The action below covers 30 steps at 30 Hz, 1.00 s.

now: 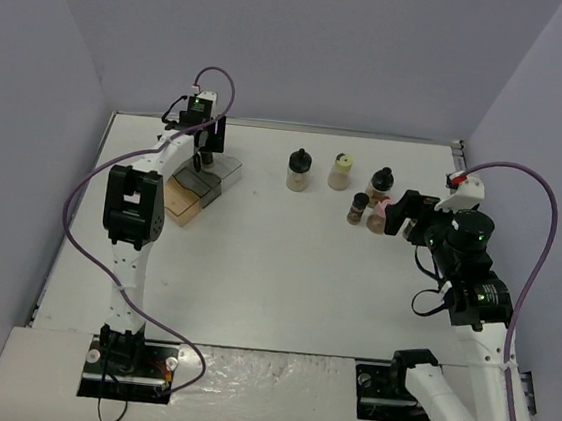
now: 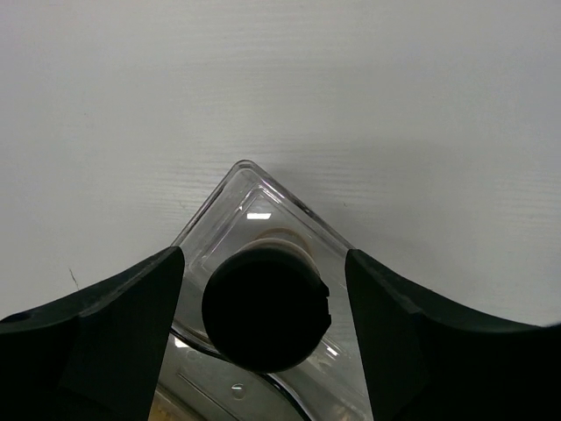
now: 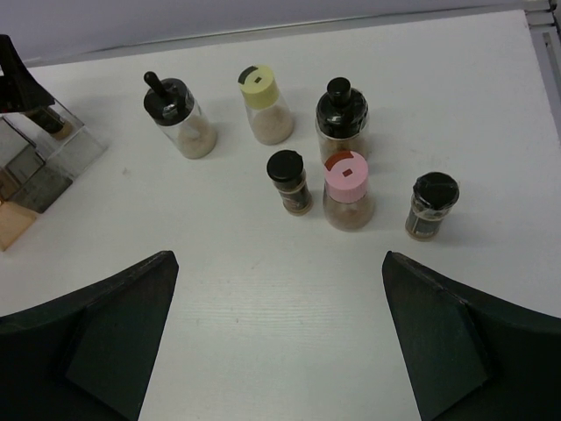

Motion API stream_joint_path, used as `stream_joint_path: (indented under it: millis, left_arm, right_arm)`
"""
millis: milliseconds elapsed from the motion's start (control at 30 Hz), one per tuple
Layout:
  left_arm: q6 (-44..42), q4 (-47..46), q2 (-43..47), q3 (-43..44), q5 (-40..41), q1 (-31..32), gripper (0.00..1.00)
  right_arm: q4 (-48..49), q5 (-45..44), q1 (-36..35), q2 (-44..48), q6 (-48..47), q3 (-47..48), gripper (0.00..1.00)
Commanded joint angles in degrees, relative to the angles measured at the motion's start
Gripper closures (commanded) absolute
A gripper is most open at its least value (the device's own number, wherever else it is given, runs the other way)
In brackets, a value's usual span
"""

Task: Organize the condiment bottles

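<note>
Six condiment bottles stand in a group at the back right. In the right wrist view they are a rounder black-capped jar (image 3: pixel 180 117), a yellow-green-capped jar (image 3: pixel 266 105), a second rounder black-capped jar (image 3: pixel 342 118), a slim black-capped jar (image 3: pixel 289 181), a pink-capped jar (image 3: pixel 348 189) and another slim black-capped jar (image 3: pixel 430 205). A third slim black-capped jar (image 2: pixel 266 307) stands on the clear step of the tray (image 2: pixel 254 189). My left gripper (image 2: pixel 265 256) is open, with a finger on either side of that jar and gaps at both. My right gripper (image 3: pixel 279 256) is open and empty, just short of the group.
The stepped clear-and-amber tray (image 1: pixel 214 178) sits at the back left, near the wall. The left arm's elbow (image 1: pixel 136 205) stands beside the tray. The white table's back edge (image 1: pixel 369 135) runs behind the bottles. Purple cables loop over both arms.
</note>
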<state>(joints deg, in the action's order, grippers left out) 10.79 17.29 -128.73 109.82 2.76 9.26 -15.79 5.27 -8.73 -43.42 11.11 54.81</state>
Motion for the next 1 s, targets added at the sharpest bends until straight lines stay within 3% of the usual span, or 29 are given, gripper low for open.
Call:
stream_joint_path:
  millis: [0, 233, 367, 500, 600, 967]
  left_arm:
    - [-0.46, -1.87, 4.23, 2.94, 0.13, -0.56, 0.27]
    - [1.44, 4.61, 13.48, 2.22, -0.72, 0.00, 0.04]
    - [3.23, 10.29, 21.17, 0.63, -0.42, 0.82, 0.03]
    - [5.32, 12.89, 32.25, -9.06, -2.03, 1.58, 0.03]
    - [6.29, 12.51, 38.51, -17.92, -2.26, 2.02, 0.03]
    - [3.10, 7.72, 58.59, -42.01, -3.77, 3.49, 0.03]
  right_arm:
    - [2.21, 1.00, -0.45, -5.14, 1.64, 2.06, 0.00]
    - [4.28, -4.96, -1.41, -15.04, 2.37, 2.50, 0.00]
    - [9.27, -6.62, -3.32, -22.34, 2.33, 2.90, 0.00]
    - [13.33, -6.55, -5.40, -31.47, -1.81, 6.05, 0.23]
    - [16.49, -6.30, -5.74, -35.54, -4.23, 7.41, 0.30]
    - [22.66, -5.89, -5.95, -50.84, -8.49, 12.25, 0.33]
